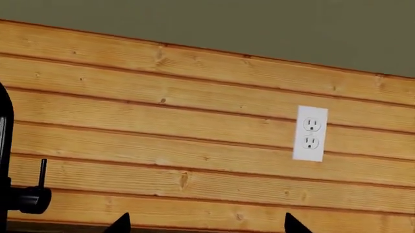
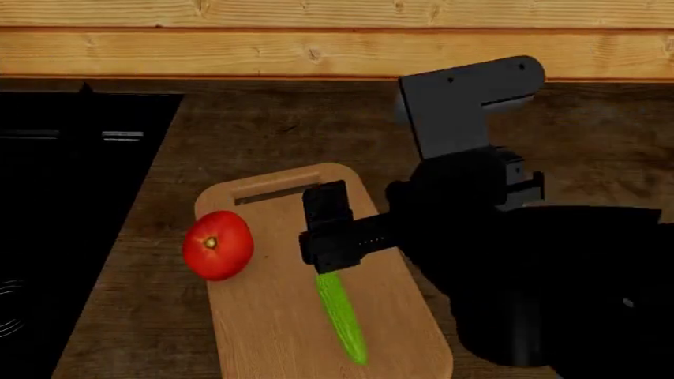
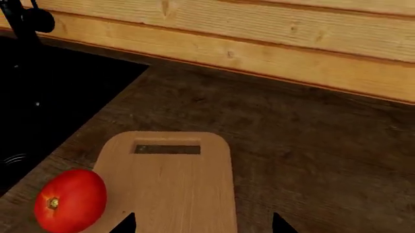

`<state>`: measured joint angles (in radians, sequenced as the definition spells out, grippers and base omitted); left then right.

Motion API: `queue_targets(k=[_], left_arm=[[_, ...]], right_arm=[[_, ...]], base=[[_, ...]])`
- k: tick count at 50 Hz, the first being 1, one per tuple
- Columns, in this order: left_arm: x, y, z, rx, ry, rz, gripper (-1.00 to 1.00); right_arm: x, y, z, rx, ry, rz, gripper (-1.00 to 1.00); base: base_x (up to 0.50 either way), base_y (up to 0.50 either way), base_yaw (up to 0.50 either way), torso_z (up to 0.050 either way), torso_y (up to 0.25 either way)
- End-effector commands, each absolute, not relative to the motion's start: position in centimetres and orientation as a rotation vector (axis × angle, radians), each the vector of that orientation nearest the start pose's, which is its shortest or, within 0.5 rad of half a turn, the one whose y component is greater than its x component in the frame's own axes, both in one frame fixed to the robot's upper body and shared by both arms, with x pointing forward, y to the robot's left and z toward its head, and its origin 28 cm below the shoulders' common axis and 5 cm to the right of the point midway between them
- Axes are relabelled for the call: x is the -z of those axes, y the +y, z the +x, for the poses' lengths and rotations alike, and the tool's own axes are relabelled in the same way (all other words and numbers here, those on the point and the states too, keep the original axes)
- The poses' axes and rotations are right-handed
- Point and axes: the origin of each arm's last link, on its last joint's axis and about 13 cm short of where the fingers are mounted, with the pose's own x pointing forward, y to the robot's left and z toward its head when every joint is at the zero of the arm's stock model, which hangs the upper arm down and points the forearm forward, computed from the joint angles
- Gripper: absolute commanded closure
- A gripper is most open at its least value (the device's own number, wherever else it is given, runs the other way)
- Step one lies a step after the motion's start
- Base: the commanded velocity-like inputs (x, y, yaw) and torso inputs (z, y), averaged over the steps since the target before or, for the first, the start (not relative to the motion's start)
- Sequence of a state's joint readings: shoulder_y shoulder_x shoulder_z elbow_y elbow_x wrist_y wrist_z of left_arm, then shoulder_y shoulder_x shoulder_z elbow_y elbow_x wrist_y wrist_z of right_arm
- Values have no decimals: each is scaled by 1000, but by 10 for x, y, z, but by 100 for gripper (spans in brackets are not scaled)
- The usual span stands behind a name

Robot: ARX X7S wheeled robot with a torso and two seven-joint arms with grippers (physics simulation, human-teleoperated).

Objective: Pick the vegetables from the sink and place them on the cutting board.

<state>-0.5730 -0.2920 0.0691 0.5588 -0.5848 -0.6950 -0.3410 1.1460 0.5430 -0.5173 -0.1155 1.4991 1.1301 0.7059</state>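
right below my right gripper (image 2: pixel 328 264) the cucumber (image 2: pixel 343 320) is lying lengthwise on the cutting board (image 2: pixel 274 316), running toward me; i'm hovering over its far end, grip unclear. tomato (image 2: pixel 217 244) is sitting at the board's left edge.

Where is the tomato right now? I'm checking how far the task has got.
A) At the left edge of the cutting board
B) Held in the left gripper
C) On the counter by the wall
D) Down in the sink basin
A: in the head view the tomato sits at the left edge of the cutting board, overhanging it, with the cucumber also on the board.
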Motion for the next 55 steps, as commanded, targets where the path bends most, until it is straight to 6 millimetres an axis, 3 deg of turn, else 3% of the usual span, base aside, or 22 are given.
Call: queue_targets(k=[1,4,7,12,16,22,32,38,55], left_arm=[[-201,215,235,84,-412,-153,-100],[-198,215,234,90,-436,-156,-100],[-200,216,228,93,-452,-151,-100],[-214,216,214,85,-520,-167,-100],[-216,219,207,68,-540,-176,-100],[-233,224,173,61,-634,-192,-100],[-245,227,141,46,-721,-199,-100],[-246,230,134,9,-775,-184,-100],[-255,236,112,2,-880,-222,-100]], right_arm=[[-231,-108,260,-375,-8,39,-100],[-217,-110,253,-371,-80,59,-100],[-217,-110,247,-374,-103,12,-100],[-234,-108,232,-375,-170,51,-100],[-235,-110,223,-340,-206,65,-100],[-243,-107,198,-260,-298,76,-100],[-260,-99,164,-141,-444,60,-100],[-267,-99,151,-74,-590,83,-100],[-268,-103,128,-54,-716,122,-100]], base=[[0,0,0,0,0],[0,0,0,0,0],[0,0,0,0,0],[0,0,0,0,0],[0,0,0,0,0],[0,0,0,0,0],[0,0,0,0,0],[0,0,0,0,0],[0,0,0,0,0]])
